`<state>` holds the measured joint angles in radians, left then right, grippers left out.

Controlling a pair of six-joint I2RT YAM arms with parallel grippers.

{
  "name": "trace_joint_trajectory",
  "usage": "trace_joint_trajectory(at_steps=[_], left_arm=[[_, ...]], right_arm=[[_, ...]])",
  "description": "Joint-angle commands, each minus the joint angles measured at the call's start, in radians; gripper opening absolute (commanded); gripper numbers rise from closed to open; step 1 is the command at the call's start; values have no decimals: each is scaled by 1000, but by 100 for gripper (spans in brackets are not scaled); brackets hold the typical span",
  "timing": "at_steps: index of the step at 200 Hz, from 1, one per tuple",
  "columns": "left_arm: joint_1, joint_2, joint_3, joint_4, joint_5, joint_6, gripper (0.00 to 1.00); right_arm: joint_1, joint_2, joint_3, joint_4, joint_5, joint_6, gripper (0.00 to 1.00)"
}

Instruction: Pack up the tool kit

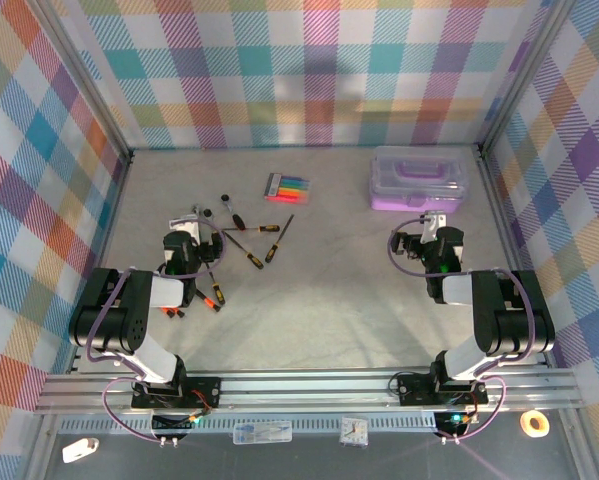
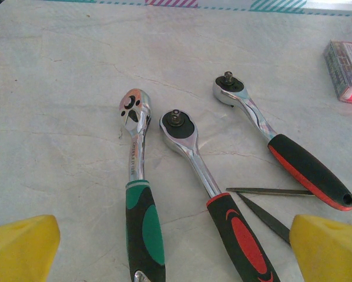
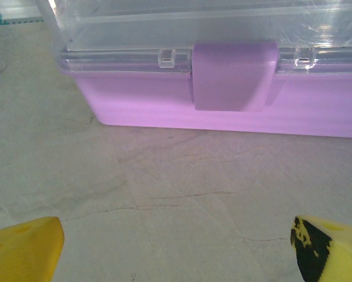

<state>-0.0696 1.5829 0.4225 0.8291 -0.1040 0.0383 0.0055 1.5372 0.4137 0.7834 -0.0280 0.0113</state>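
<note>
Left fingers (image 2: 20, 244) spread wide over ratchets (image 2: 184, 141); right fingers (image 3: 23, 247) wide before the purple box (image 3: 164, 106), seemingly touching nothing.

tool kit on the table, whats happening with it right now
Nothing is packed yet. The purple tool kit box sits closed, its latch down, with the open right gripper facing its front without touching it. The open left gripper hovers empty over three ratchets lying loose on the table, near scattered screwdrivers. A marker pack lies apart, farther back.
</note>
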Motion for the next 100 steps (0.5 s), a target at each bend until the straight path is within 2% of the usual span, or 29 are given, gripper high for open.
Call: trace_joint_trajectory(at_steps=[1,62,73,88,100], left_arm=[[0,-5,0,8,16,-3,100],[1,-7,-4,15,11,-3,100],[0,-28,18,-37,3,-5,100],[-2,-107,80,-210,1,-7,100],[-2,-166,142,-350,6,-4,100]], right_arm=[[-8,-7,19,-1,-19,-8,99],[-8,-8,17,0,-18,-9,99],[-7,-12,20,-2,-17,-8,99],[-7,-55,83,-135,6,3,99],[-8,-93,189,-368,43,23,99]])
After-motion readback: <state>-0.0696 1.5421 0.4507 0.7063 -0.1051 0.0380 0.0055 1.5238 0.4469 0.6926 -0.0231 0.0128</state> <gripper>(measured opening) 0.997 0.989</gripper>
